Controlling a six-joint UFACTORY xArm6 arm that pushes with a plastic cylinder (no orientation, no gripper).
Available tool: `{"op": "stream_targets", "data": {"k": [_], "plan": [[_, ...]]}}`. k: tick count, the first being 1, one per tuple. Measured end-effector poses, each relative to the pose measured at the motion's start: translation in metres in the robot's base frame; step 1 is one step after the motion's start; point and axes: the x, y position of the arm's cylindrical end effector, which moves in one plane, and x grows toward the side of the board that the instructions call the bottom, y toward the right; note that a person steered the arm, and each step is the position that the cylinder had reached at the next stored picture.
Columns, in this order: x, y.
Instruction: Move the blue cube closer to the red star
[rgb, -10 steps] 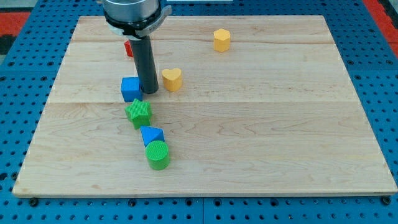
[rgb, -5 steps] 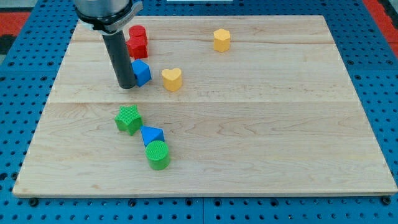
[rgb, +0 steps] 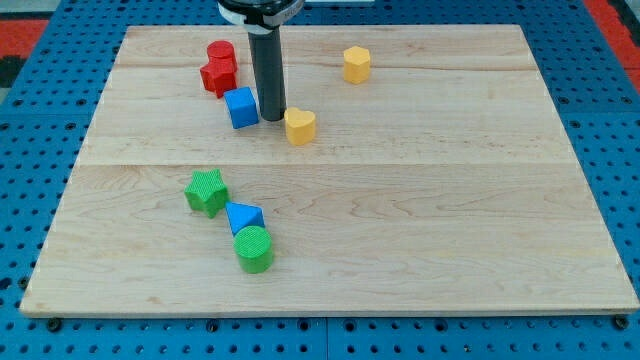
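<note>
- Near the counter's (rgb: 420, 250) top-left corner, the blue cube (rgb: 240, 107) sits just below-right of the red star (rgb: 216, 77).
- My tip (rgb: 272, 118) stands between the blue cube and the yellow heart (rgb: 300, 126).
- No pincer exists on this rod.

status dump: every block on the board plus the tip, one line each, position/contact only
blue cube: flat on board, just below-right of red star, narrow gap
red star: flat, touching red cylinder
red cylinder: upright, behind star
my tip: between blue cube and yellow heart
yellow heart: flat, right of tip
yellow hexagon: alone, top
green star: flat, right beside blue triangle
blue triangle: against green cylinder
green cylinder: upright
</note>
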Motion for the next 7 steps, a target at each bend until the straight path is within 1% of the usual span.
{"op": "stream_targets", "data": {"k": [2, 4, 5, 6, 7], "plan": [[0.002, -0.019], [-0.012, -0.038], [-0.003, -0.034], [0.033, -0.027], [0.039, -0.058]]}}
